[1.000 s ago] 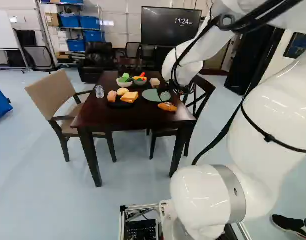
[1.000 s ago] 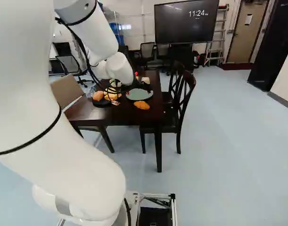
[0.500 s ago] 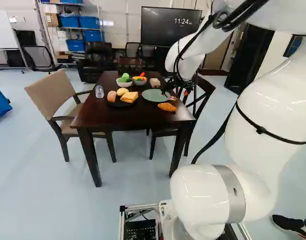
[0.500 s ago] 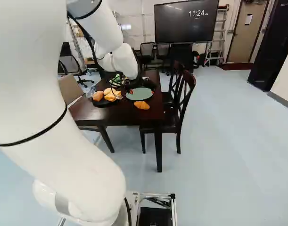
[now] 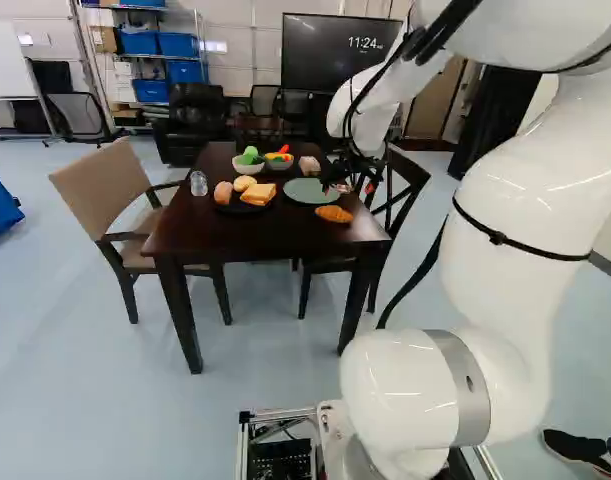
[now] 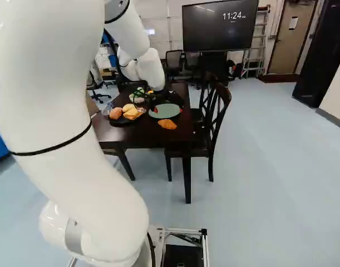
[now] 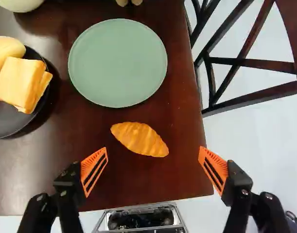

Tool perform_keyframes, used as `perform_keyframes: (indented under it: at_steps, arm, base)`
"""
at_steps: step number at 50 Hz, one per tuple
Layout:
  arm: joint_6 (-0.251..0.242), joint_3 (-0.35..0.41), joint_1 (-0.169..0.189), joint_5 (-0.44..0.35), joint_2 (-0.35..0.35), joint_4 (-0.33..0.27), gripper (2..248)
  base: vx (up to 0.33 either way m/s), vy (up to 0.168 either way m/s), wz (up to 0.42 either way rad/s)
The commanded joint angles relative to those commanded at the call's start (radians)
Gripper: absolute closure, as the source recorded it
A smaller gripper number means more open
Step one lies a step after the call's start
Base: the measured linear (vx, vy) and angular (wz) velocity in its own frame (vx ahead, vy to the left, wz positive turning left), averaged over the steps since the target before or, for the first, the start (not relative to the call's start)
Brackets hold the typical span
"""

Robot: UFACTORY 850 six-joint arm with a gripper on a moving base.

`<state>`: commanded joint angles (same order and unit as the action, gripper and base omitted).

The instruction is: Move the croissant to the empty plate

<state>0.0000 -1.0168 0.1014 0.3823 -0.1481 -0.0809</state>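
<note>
The croissant is a tapered orange body with shallow ridges, lying on the dark, glossy wood tabletop. It rests near, but apart from, the round green plate, which has a smooth matte face and a thin raised rim. A round black dish carries bread slices. My claw stands wide open, gripping nothing; in the wrist view, its slotted orange pads flank the croissant's near side without contact.
</note>
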Motion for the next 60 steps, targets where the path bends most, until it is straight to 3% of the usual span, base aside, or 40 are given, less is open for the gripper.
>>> perform_keyframes:
  at_steps: [17,37,44,60]
  arm:
    - [0.0,-0.087,-0.006,0.066,-0.076,0.0,3]
    - [-0.002,-0.089,-0.006,0.071,-0.078,0.0,3]
    - [-0.049,-0.089,-0.006,0.071,-0.078,0.0,3]
    - [-0.21,-0.089,-0.006,0.071,-0.078,0.0,3]
  base:
    - [0.0,0.0,0.0]
    - [0.0,0.0,0.0]
    - [0.0,0.0,0.0]
    - [0.0,0.0,0.0]
